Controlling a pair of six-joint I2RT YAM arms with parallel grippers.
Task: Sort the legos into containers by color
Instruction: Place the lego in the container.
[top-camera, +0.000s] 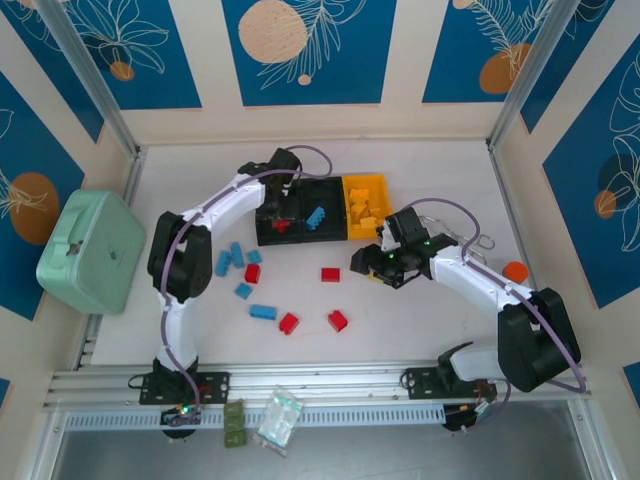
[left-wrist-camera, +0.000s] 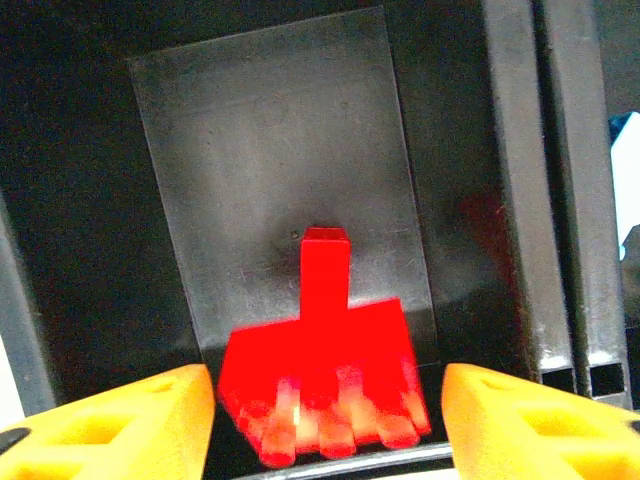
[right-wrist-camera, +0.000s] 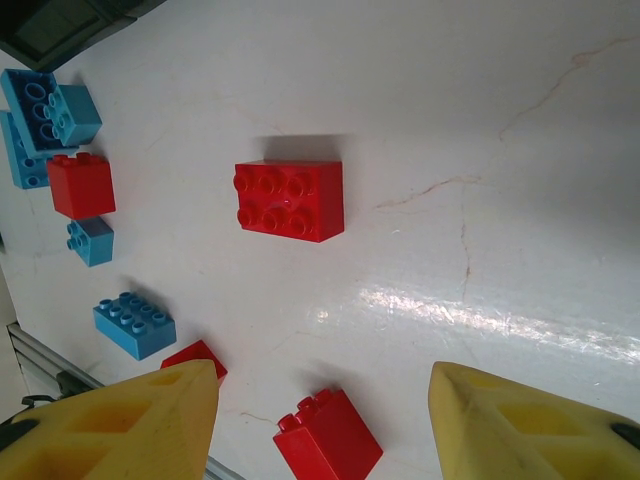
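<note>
Three containers (top-camera: 300, 241) are seen joined in a row near the middle of the tabletop (top-camera: 430, 170): two black bins and one yellow bin (top-camera: 349, 187).

Nine loose legos are counted on the tabletop from above: four red legos (top-camera: 330, 274) and five light blue legos (top-camera: 263, 312). They are scattered in front of the containers. One light blue brick (top-camera: 317, 217) is lying in the middle black bin (top-camera: 335, 195). A heap of yellow-orange legos (top-camera: 365, 212) is held by the yellow bin, packed too closely to be counted.

The left hand (top-camera: 281, 205) (left-wrist-camera: 327, 385) is placed over the left black bin (left-wrist-camera: 260, 150). Its two yellow fingers (left-wrist-camera: 110, 420) are spread. A red piece (left-wrist-camera: 325, 300) is seen between them, down in that bin, and its lower part is blurred. Whether it is one brick or two cannot be told. A gap is visible between it and the right-side finger.

The right hand (top-camera: 372, 266) (right-wrist-camera: 325, 380) is held above the tabletop just in front of the yellow bin. Its fingers (right-wrist-camera: 520, 430) are spread and nothing is gripped between them. In its wrist view a six-stud red brick (right-wrist-camera: 290, 200) is seen lying flat on the tabletop. Three more red legos and several light blue ones are seen around it.

One mint-green case (top-camera: 92, 250) is standing at the left edge of the tabletop, well apart from the containers.
</note>
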